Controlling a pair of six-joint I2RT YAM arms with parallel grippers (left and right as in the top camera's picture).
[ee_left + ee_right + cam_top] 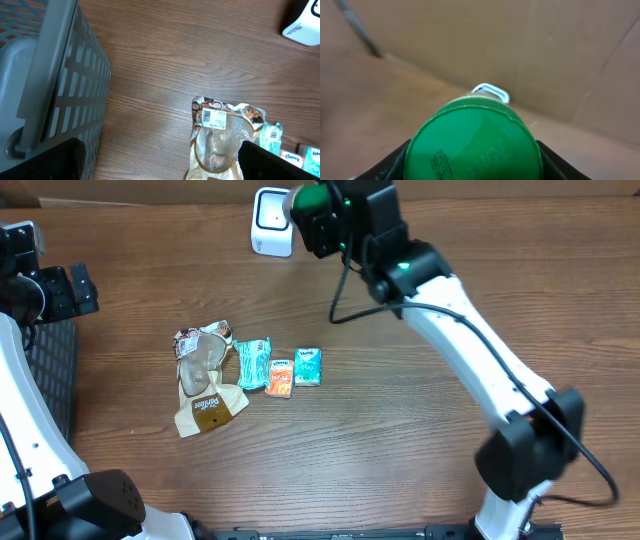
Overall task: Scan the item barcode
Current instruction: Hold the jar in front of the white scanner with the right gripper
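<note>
Okay so the whole thing hinges on how the green container sits relative to the scanner up at the far edge of the table. My right gripper is clamped across its round body, and in the overhead view it's just beside the scanner, a touch to the scanner's right, not touching as far as I can tell. From the right wrist view one flat green end faces back at the camera, with some small print on it. So I'd guess the long axis points away from the wrist, roughly toward the scanner. Can't tell if that print is the barcode or just a date stamp. If the code is on this near face, I'd need to rotate the wrist so it swings round to the scanner window. My left gripper is spread wide with nothing in it, over by the grey basket at the left edge, well away, so the right arm is clearly the one to use.
</note>
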